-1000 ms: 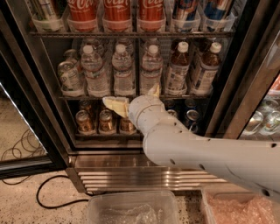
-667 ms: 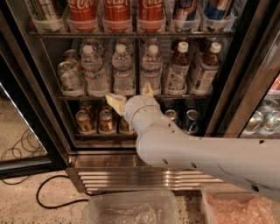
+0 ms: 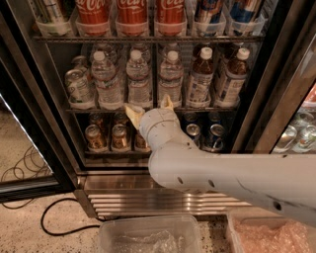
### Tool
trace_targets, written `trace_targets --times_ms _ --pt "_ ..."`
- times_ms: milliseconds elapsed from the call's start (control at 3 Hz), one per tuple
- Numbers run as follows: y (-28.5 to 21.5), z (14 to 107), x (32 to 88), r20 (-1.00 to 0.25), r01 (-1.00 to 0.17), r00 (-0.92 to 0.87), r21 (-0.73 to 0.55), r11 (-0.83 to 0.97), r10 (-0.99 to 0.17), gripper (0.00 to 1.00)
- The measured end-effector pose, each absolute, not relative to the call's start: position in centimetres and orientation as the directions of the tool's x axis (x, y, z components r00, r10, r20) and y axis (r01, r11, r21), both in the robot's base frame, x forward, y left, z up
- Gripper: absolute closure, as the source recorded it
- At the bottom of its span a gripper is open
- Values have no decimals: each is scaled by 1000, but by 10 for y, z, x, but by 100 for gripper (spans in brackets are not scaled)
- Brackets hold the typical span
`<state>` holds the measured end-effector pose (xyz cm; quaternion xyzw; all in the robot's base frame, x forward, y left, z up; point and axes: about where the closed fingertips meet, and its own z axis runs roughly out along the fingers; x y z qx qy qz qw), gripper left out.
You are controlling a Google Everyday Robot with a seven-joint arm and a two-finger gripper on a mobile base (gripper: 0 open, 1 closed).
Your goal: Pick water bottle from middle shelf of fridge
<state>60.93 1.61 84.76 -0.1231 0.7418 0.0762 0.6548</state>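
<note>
Three water bottles stand in a row on the middle shelf (image 3: 89, 109) of the fridge (image 3: 54, 128): left (image 3: 106, 79), middle (image 3: 139, 78) and right (image 3: 171, 76), all clear with white caps. My gripper (image 3: 150, 107) is at the shelf's front edge, just below and in front of the middle and right water bottles. It is open and empty, with one pale fingertip (image 3: 132, 112) to the left and the other (image 3: 168, 102) to the right. My white arm hides part of the rack below.
Brown-liquid bottles (image 3: 200, 79) stand right of the water bottles and cans (image 3: 79, 88) to their left. Red cola cans (image 3: 132, 12) are above, gold and blue cans (image 3: 119, 137) below. Clear bins (image 3: 148, 236) and a black cable (image 3: 54, 225) lie on the floor.
My gripper and wrist have shifted slightly left and nearer the shelf front. The fingertips stand a little closer together. The bottles have not moved.
</note>
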Motion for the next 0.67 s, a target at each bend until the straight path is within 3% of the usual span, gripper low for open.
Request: trace_targets --times_ms 667 --pt "-9 841 617 -989 -200 -137 -26 979 -55 22"
